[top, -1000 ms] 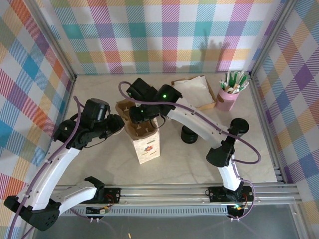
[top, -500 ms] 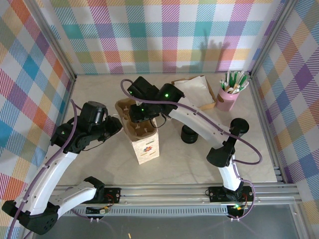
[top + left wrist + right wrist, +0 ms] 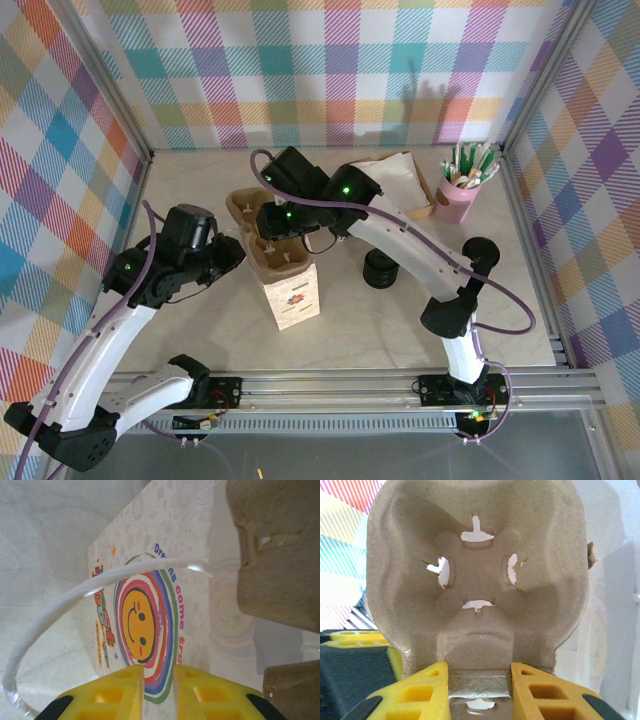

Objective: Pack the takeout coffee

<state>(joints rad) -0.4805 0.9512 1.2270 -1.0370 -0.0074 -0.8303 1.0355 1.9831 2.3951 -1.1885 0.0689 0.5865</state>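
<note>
A brown pulp cup carrier (image 3: 281, 258) stands tilted in the mouth of a white bag (image 3: 297, 300) printed with a smiley. My right gripper (image 3: 276, 224) is shut on the carrier's taped middle rib (image 3: 479, 686), and the empty cup wells (image 3: 476, 575) rise beyond the fingers. My left gripper (image 3: 234, 254) sits at the bag's upper left edge. Its jaws are drawn to a narrow gap in front of the bag's printed wall (image 3: 142, 615) near the white handle loop (image 3: 60, 610). The takeout coffee is out of view.
A squat black round stack (image 3: 380, 268) stands right of the bag, under my right arm. A tray of napkins (image 3: 396, 186) and a pink cup of sticks (image 3: 456, 196) stand at the back right. Plaid walls close in the left, back and right.
My left gripper's jaws have narrowed in front of the bag's wall. My right gripper has risen slightly with the carrier still in it.
</note>
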